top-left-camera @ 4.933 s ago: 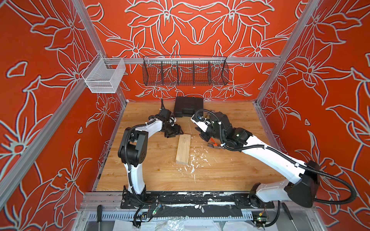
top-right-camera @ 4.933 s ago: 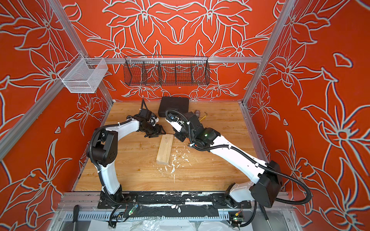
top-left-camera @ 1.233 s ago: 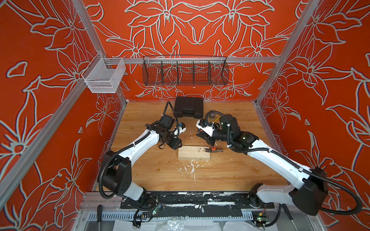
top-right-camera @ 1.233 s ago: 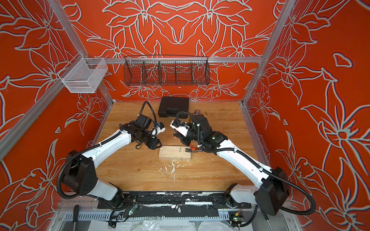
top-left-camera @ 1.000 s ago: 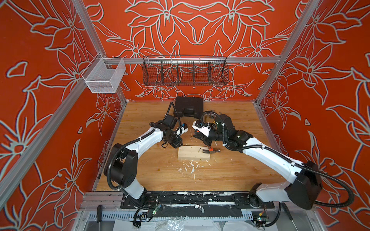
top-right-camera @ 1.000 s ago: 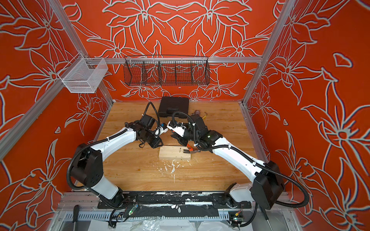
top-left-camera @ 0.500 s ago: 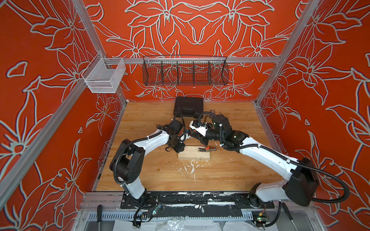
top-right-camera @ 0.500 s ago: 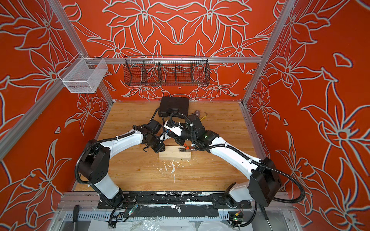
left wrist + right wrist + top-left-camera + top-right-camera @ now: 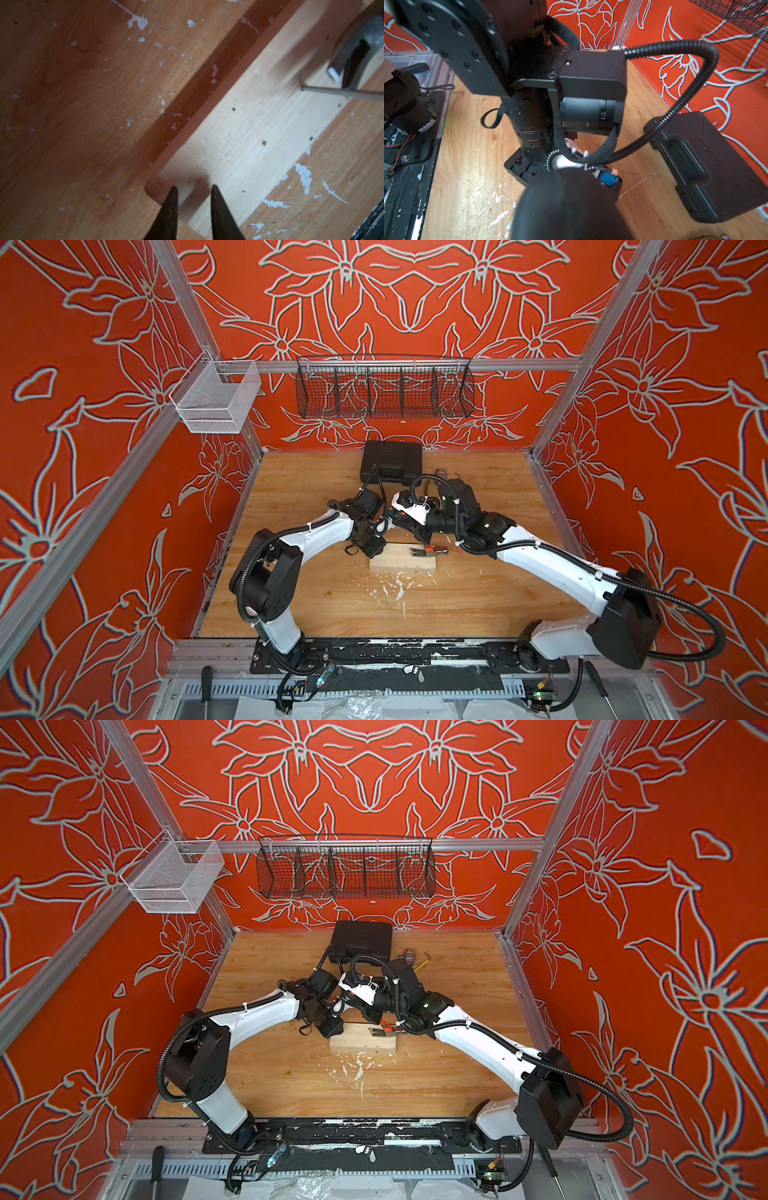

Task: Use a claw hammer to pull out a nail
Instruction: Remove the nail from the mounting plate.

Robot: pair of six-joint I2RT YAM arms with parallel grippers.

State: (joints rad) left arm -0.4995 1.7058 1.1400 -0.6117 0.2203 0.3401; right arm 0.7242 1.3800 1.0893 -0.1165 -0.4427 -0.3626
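Both top views: wooden block (image 9: 401, 563) lay mid-floor, claw hammer (image 9: 428, 550) across its right end. Right gripper (image 9: 422, 538) was clamped tight on the handle, and left gripper (image 9: 376, 551) sat at the block's left end.

Left wrist: its fingers (image 9: 172, 207) were narrowly apart and held nothing, over the block's corner. The nail (image 9: 328, 91) stuck from the block, with the hammer's claw just beside it.

Right wrist: jaws hidden. A blurred black mass sat up close and a black case (image 9: 708, 166) beyond.
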